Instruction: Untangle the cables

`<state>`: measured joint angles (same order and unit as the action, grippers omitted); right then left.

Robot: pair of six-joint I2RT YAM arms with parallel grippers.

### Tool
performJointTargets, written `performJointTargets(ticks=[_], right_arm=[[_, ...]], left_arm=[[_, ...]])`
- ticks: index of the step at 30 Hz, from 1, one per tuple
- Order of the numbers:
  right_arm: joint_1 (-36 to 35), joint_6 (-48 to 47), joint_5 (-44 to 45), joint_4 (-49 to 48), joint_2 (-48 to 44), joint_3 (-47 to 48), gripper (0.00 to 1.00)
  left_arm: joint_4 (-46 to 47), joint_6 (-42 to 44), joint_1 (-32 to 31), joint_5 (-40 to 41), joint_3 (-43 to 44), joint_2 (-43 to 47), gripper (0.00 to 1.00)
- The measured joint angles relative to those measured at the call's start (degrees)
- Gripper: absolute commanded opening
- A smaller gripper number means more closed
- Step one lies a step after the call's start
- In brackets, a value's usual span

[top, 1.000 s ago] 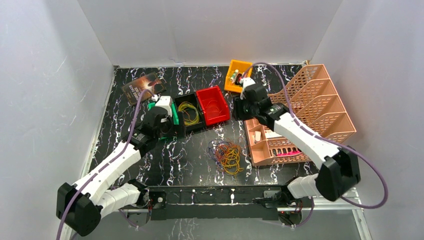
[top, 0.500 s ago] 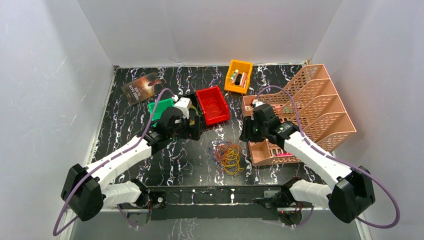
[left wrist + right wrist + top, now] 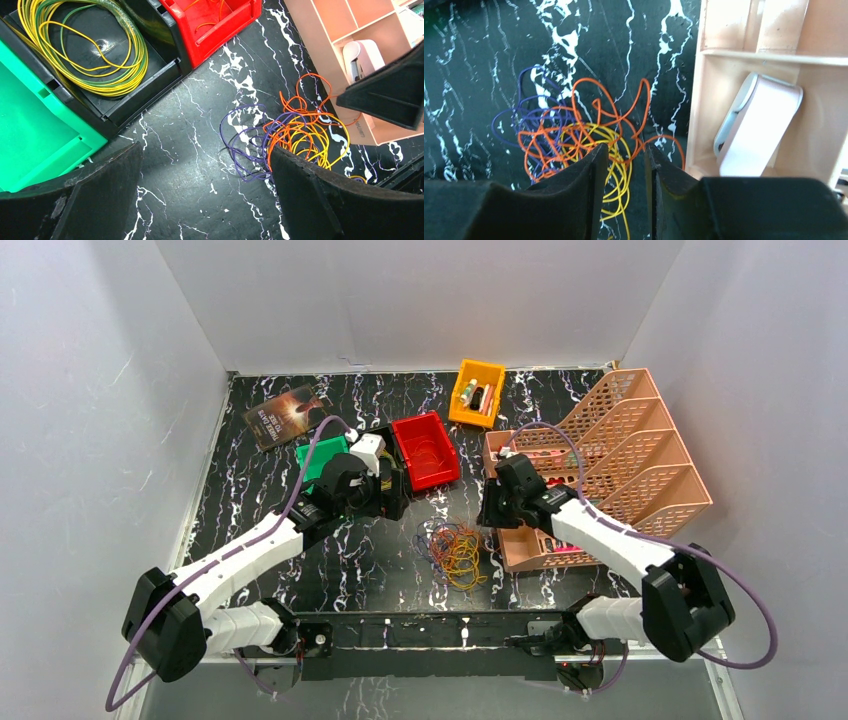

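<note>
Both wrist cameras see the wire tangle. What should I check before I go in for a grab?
1. The left end effector is open and empty: ok.
2. The right end effector is empty, jaws only narrowly apart: ok.
3. The right end effector is aimed at the cables: ok, orange and yellow loops show through its gap.
4. One strand lies free to pick alone: not ok, orange, yellow and purple loops overlap.
5. Room beside the peach organiser: cannot tell, an orange loop lies close by its wall.
6. Right arm's height over the table: clear of it, but by how much, cannot tell.
</note>
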<state>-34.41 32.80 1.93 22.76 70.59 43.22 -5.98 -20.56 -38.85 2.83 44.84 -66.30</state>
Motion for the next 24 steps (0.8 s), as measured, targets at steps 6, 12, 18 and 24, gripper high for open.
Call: performJointTargets(ticks=[6,12,18,24], right_arm=[[0.0,0.6,3.1,-2.7,4.9,0.0,0.38],[0.0,1.0,3.7,-3.5,6.5,0.0,0.32],[0.0,1.4,1.7,-5.9,7.4,0.0,0.14],[0.0,1.0,1.1,-6.3,7.6,0.0,0.0]], left_arm=[[0.0,0.0,0.0,-0.3,0.0,0.0,0.98],[0.0,0.0,-0.1,-0.3,0.0,0.0,0.98],[0.8,0.0,-0.2,-0.3,0.0,-0.8,0.98],[5.0,0.2,-0.3,-0.3,-1.2,0.2,0.99]])
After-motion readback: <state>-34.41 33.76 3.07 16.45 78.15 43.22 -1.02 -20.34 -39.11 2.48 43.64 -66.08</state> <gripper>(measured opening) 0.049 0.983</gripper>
